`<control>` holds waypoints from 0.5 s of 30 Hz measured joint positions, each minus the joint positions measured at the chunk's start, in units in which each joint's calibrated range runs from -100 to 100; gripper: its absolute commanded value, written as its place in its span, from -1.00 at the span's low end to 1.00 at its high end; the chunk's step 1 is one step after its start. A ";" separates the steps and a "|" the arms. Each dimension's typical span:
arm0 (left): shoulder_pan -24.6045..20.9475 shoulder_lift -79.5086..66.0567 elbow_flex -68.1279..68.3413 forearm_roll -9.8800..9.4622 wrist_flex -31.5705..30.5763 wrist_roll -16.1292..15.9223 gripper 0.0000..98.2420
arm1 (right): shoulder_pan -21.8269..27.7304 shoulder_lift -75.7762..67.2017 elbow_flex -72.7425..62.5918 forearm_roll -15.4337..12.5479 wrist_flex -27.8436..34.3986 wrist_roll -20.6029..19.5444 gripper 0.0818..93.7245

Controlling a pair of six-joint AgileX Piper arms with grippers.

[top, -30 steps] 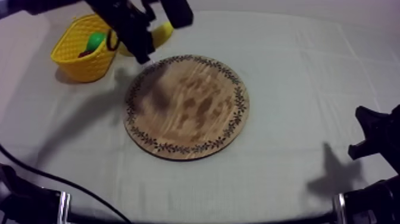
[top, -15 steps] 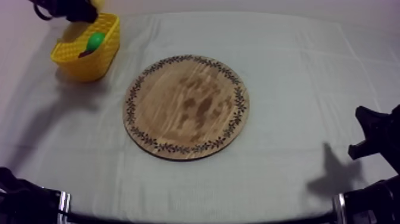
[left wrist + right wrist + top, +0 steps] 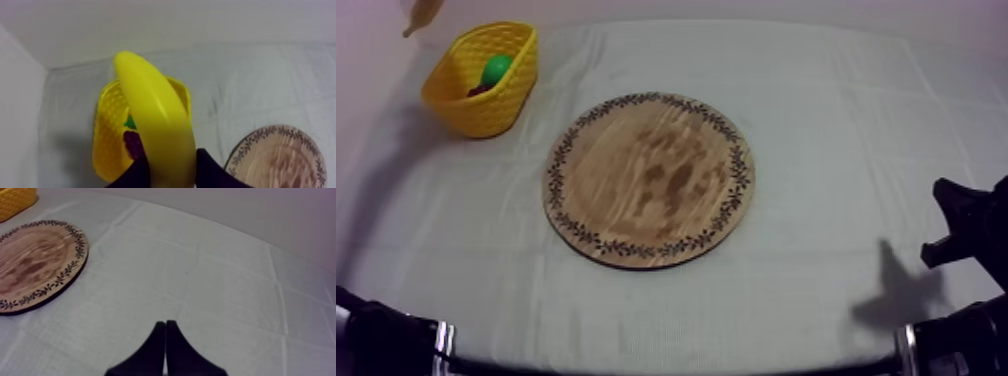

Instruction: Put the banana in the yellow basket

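The yellow banana [image 3: 157, 125] is held up in the air, with my left gripper [image 3: 172, 172] shut on its lower end. It hangs above the yellow basket [image 3: 106, 145], tip pointing away. In the top view a bit of the banana [image 3: 422, 14] pokes in at the far left, behind the basket [image 3: 486, 115]. Inside the basket lie a green pear [image 3: 495, 70] and dark grapes [image 3: 134, 145]. The round wooden board [image 3: 649, 180] in the middle of the table is bare. My right gripper [image 3: 165, 348] is shut on nothing, low at the right side [image 3: 961, 235].
The grey-white cloth has a wall along its far and left edges, close behind the basket. From the right wrist view the board [image 3: 35, 263] lies off to one side, with a corner of the basket [image 3: 15, 198] beyond it.
My left arm carried the banana from the board's far edge leftward over the basket and up past the top view's upper left edge. The right arm has not moved.
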 measured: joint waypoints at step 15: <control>-3.25 16.43 -1.62 -0.72 -7.99 0.18 -0.45 | 0.00 0.00 0.00 0.00 0.00 0.00 -0.99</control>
